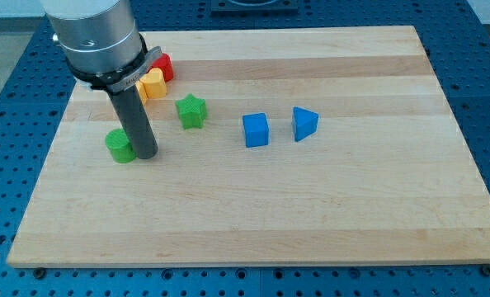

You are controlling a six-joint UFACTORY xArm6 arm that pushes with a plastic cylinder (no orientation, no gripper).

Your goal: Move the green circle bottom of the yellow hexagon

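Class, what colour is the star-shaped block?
Green: the star-shaped block, clearest in the camera view.

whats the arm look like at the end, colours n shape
A wide silver-grey metal cylinder with a black band at its base, and a small angled bracket beside the band. Below it hangs a straight dark grey rod, round and smooth, ending at my tip. No cables or markings are visible.

My tip (146,154) touching green circle (120,146); yellow hexagon (153,83) above

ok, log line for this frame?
tip: touching green circle, on its right | yellow hexagon: above, partly hidden | circle: below hexagon, slightly left
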